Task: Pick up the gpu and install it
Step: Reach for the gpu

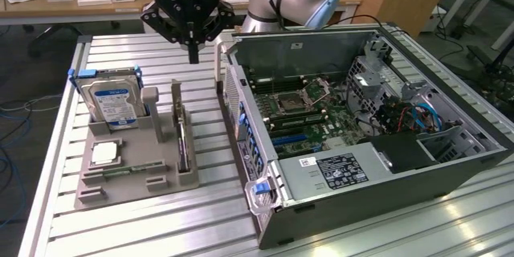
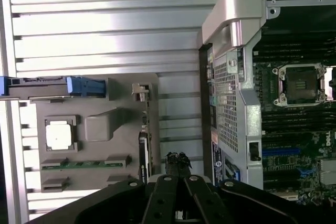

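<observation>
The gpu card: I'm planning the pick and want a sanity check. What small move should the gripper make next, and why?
Probably open the gripper first. It is shut, holds nothing and hangs above the table, just to the case's side of the card, which stands on edge in the gray holder. Shut, it could not straddle the card.

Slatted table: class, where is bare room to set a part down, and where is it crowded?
Free: the table strip in front of the grey holder; the slats behind it, to the far edge. Crowded: the narrow gap between holder and computer case.
</observation>
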You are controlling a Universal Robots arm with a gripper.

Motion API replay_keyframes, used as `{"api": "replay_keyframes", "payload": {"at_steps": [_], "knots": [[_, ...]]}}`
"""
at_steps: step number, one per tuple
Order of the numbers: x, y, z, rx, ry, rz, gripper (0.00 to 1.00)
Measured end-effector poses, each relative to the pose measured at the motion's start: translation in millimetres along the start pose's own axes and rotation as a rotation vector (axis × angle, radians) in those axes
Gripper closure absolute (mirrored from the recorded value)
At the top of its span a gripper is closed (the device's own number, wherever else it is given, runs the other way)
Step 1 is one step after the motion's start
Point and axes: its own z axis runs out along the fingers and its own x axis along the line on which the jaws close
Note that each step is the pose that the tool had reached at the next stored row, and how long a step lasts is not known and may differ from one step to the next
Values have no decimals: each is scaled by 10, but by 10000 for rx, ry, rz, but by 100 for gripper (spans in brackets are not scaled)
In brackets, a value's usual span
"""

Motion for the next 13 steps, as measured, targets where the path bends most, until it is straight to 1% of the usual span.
{"api": "replay_keyframes", "payload": {"at_steps": [13], "knots": [[244, -30, -7, -1, -1, -17, 89]]}}
